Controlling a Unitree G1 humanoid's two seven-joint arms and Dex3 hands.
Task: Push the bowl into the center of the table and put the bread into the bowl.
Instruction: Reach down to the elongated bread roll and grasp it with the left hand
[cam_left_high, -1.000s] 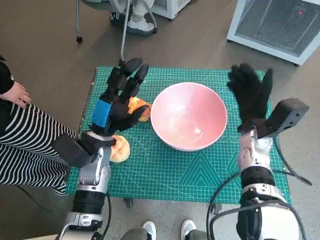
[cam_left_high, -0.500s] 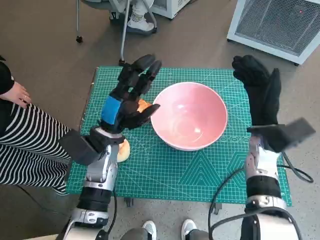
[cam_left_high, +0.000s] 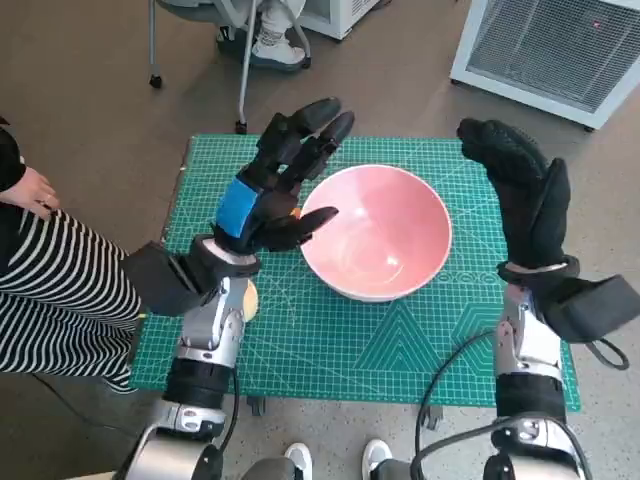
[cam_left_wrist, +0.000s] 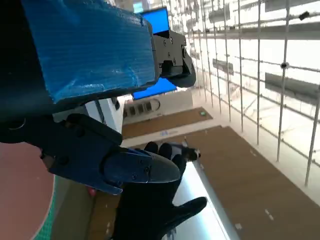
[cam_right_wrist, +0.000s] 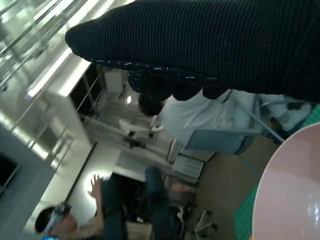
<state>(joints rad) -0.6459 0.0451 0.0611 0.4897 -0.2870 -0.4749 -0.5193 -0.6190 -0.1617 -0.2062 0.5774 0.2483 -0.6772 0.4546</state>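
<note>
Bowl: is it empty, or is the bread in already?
Empty. The head view shows only bare pink inside the bowl; bread lies on the mat, mostly hidden under the left hand.

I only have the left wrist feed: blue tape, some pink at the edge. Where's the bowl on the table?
Observer: The pink bowl sits about mid-table on the green mat, between both raised hands.
Operator: Left hand holding bread?
Observer: No. The left hand is up, fingers spread, holding nothing.
Operator: Bread in the bowl?
Observer: No, the bowl holds nothing. One bread roll peeks out beside the left forearm.
Operator: Right hand?
Observer: The right hand is also raised, fingers together, beside the bowl.
</note>
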